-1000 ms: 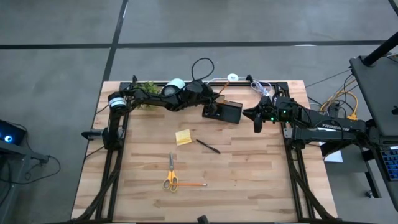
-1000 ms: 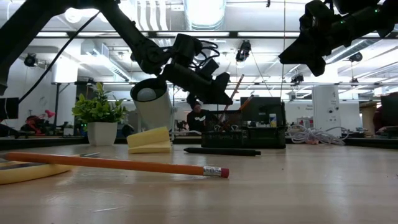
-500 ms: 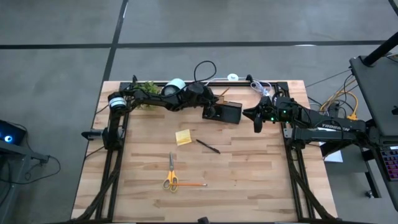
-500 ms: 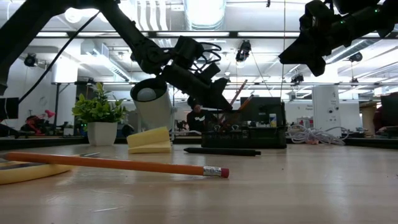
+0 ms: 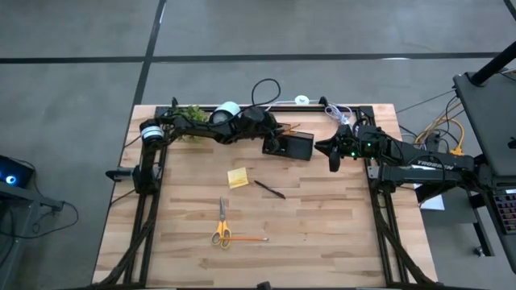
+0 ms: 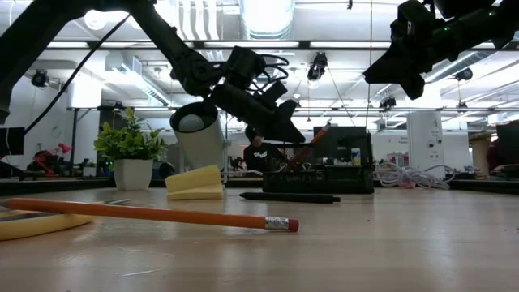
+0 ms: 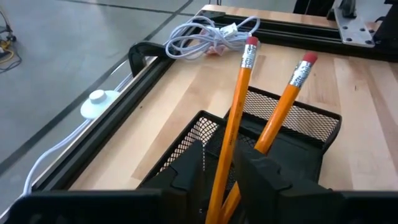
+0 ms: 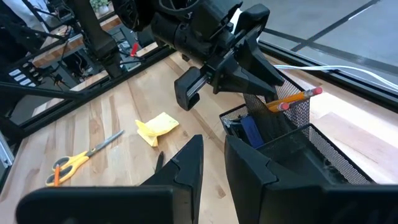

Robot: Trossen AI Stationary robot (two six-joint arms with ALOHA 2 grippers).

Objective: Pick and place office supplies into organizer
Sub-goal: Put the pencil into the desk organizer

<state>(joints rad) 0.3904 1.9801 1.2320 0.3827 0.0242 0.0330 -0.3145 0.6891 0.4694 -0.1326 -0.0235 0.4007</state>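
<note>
Organizer (image 5: 295, 146) of black mesh stands at the far middle of the worktop (image 5: 322, 225), just left of the right arm's reach. The left tool (image 7: 219, 171) hangs over its left end, fingers parted a little on either side of a pencil (image 7: 231, 124) that leans in the tall back section; from the left wrist view I cannot tell whether the fingers press it or have let go. A second pencil (image 7: 283, 102) leans in the same section just beside the first, both with erasers up. In the right wrist view a blue piece (image 8: 252, 132) sits inside the organizer beside them.

The right tool (image 5: 334, 155) hovers in the air just right of the organizer, holding nothing; its fingers (image 8: 186, 163) stand a small gap apart.

Nearer, in the middle of the worktop, a yellow pad (image 5: 237, 177) lies left of a black pen (image 5: 270, 189). Nearer still lie yellow-handled scissors (image 5: 222, 221), blades pointing far, with a third pencil (image 5: 246, 238) lying crosswise at the handles. In the low view that pencil (image 6: 154, 213) lies closest to the camera, eraser to the right.

At the far left corner stand a potted plant (image 5: 192, 114) and a white round device (image 5: 226, 110). A white cable (image 5: 339, 111) is coiled at the far edge, right of the organizer.
</note>
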